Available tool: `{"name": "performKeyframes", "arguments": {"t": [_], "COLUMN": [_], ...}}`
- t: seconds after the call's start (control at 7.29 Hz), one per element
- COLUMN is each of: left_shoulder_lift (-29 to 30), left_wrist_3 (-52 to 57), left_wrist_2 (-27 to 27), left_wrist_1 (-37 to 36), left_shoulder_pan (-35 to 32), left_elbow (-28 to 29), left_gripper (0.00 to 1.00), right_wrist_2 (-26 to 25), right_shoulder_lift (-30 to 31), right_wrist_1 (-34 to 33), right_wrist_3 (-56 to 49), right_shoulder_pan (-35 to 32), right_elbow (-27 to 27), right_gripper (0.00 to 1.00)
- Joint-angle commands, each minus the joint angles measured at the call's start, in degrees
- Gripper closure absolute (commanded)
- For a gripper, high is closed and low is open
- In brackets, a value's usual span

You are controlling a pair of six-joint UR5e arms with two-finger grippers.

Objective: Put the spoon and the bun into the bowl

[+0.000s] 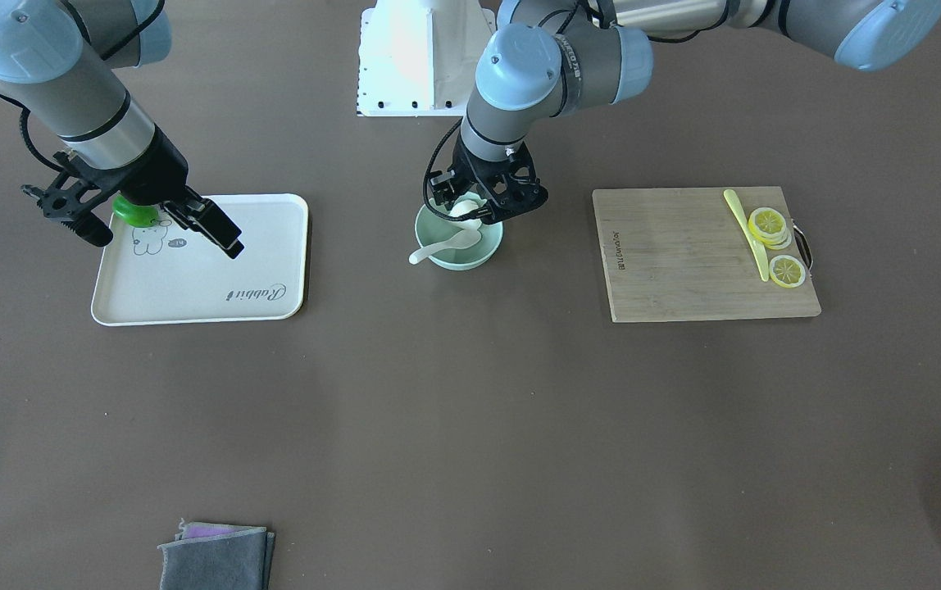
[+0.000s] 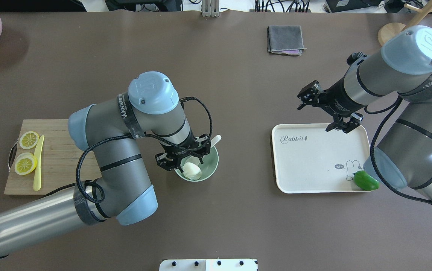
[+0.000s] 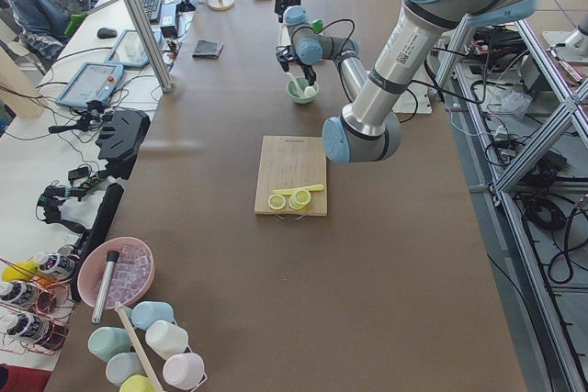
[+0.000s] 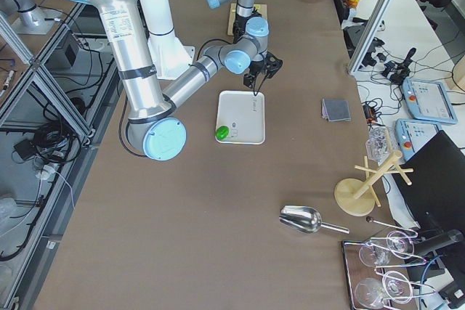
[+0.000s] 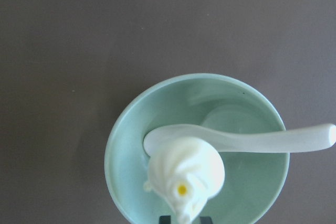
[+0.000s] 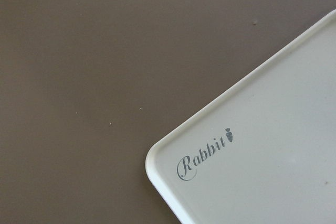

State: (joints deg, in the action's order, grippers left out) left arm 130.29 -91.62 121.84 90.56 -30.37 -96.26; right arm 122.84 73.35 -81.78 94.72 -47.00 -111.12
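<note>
The mint-green bowl (image 1: pixel 464 260) stands at mid-table, also in the overhead view (image 2: pixel 210 166) and the left wrist view (image 5: pixel 126 145). The white spoon (image 1: pixel 438 246) lies in it with its handle (image 2: pixel 216 140) sticking out over the rim (image 5: pixel 294 139). The white pleated bun (image 2: pixel 192 171) rests in the bowl, against the spoon's scoop (image 5: pixel 186 169). My left gripper (image 2: pixel 184 159) hangs just above the bowl with its jaws spread, and no finger grips the bun. My right gripper (image 2: pixel 314 118) is open and empty above the tray's far edge.
A white tray (image 2: pixel 314 165) holds a green fruit (image 2: pixel 366 180) at its near corner. A wooden cutting board (image 2: pixel 58 158) carries a yellow knife (image 2: pixel 38 162) and lemon slices (image 2: pixel 26 163). A grey cloth (image 2: pixel 285 39) lies at the far side.
</note>
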Motion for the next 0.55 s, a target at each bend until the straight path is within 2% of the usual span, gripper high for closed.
{"name": "performKeyframes", "arguments": {"t": [0.0,0.14,0.41], "left_shoulder_lift": [-6.85,-8.02,-10.30], "left_wrist_3": [10.69,19.02,43.94], "left_wrist_2": [2.59,3.74,3.93], "left_wrist_1": [-2.47,-6.93,-17.03], "left_shoulder_pan": [-5.37,-9.75,-18.27], "left_elbow": [-6.19,-7.00,-7.10], "left_gripper": [0.02,0.02,0.02], "right_wrist_2": [2.39,3.53,7.91], "right_shoulder_lift": [2.05,3.45,4.60], "right_wrist_1": [-0.13,-0.04,-0.04], "right_wrist_3": [-7.67,-11.80,-21.47], "right_shoulder_pan": [-2.73,-4.75,-10.54], "right_elbow": [0.64,1.60,5.37], "right_gripper": [0.00,0.00,0.00]}}
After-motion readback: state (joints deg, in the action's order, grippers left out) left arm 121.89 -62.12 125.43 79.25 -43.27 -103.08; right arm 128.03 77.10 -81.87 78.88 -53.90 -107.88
